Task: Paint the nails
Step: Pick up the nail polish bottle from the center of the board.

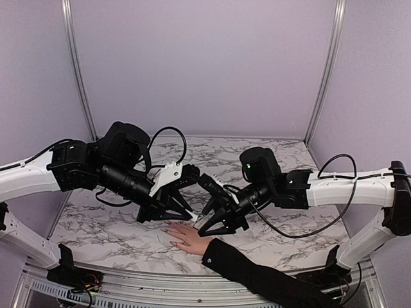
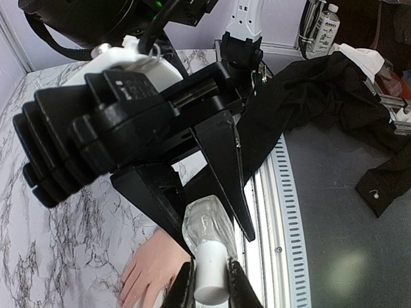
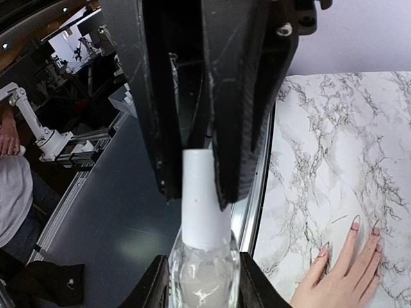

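Note:
A pale hand [image 1: 191, 239] with a black sleeve [image 1: 257, 276] lies flat on the marble table [image 1: 270, 160], fingers pointing left. Its long, pointed nails [image 3: 355, 221] show in the right wrist view. Just above the hand, both grippers are at one nail polish bottle [image 1: 200, 219]. My left gripper [image 2: 209, 283] is shut on its white cap [image 2: 210, 273]. My right gripper [image 3: 204, 282] is closing on the clear glass body [image 3: 202, 273]. The cap [image 3: 205, 192] sits on the bottle. In the top view the left gripper [image 1: 188, 212] and right gripper [image 1: 214, 222] meet tip to tip.
A slotted metal rail [image 2: 282, 212] runs along the table's near edge. Black cloth [image 2: 321, 96] and a water bottle [image 2: 326, 25] lie beyond it. A person [image 3: 13, 186] sits off the table. Purple walls enclose the back and sides.

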Action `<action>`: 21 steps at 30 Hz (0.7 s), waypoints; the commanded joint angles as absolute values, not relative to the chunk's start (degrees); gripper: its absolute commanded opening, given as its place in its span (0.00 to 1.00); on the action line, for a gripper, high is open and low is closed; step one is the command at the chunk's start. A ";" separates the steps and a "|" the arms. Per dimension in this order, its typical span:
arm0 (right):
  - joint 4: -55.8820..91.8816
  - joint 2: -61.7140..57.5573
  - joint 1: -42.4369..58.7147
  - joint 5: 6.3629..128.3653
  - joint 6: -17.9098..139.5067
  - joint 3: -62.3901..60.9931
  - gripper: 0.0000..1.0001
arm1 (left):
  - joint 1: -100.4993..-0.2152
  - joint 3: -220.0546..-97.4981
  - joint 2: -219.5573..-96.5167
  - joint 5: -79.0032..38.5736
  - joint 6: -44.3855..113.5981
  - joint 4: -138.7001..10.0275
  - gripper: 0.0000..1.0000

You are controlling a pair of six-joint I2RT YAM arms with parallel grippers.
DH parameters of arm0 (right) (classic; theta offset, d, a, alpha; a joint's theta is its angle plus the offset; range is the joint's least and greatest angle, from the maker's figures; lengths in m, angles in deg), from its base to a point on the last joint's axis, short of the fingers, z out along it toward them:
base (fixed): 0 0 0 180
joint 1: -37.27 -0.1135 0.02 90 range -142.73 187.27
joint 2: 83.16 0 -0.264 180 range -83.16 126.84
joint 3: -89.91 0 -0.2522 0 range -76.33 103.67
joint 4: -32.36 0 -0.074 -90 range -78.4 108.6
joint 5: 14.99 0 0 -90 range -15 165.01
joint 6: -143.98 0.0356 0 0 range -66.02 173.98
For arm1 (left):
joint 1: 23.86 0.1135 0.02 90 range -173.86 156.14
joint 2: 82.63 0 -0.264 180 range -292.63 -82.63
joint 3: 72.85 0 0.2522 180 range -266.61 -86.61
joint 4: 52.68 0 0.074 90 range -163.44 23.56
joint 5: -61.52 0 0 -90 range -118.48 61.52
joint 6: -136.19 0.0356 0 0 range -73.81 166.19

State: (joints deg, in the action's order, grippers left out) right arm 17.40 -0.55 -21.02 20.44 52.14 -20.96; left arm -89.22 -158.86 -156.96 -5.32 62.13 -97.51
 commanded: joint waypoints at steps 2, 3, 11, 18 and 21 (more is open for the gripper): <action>15.62 -0.19 -21.94 20.50 50.95 -17.97 0.31 | -89.15 -158.76 -157.85 -4.30 62.75 -95.42 0.00; 15.31 -0.19 -22.05 20.85 50.65 -17.71 0.28 | -89.15 -158.82 -158.01 -4.38 62.71 -95.39 0.00; 13.98 -0.77 -22.41 23.85 49.60 -16.11 0.03 | -88.89 -158.92 -156.77 -8.58 58.77 -93.85 0.15; 14.30 -2.39 -22.27 25.96 49.81 -13.12 0.00 | -85.21 -149.95 -146.27 -8.39 51.09 -79.83 0.49; 19.00 -3.84 -22.05 27.66 52.58 -13.05 0.00 | -83.19 -147.02 -142.90 -7.12 47.33 -72.51 0.54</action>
